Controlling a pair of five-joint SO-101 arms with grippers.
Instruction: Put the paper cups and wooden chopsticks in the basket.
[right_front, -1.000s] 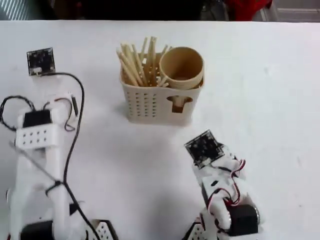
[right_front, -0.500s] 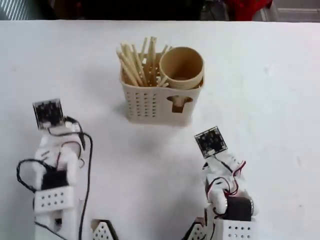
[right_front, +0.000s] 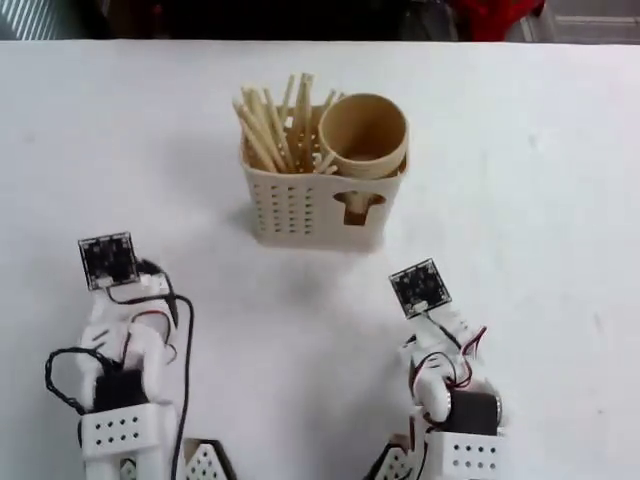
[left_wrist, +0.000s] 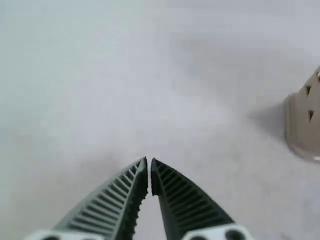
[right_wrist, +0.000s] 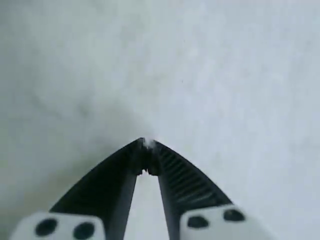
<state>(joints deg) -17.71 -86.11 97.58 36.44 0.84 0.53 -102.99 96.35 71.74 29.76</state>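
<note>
The paper cup (right_front: 363, 135) and wooden chopsticks (right_front: 275, 125) stand side by side in the basket (right_front: 315, 210), mid-way across the white surface (right_front: 520, 150). Both arms sit well apart from it near the front edge, with the left gripper (left_wrist: 149, 172) and right gripper (right_wrist: 145, 150) pinched together on nothing. In the left wrist view the basket is cut off at the frame's edge.

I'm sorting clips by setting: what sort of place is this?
Probably a robotics test bench, not a kitchen: two small wired robot arms on a plain white table, with a basket holding wooden chopsticks and a paper cup as practice props.
</note>
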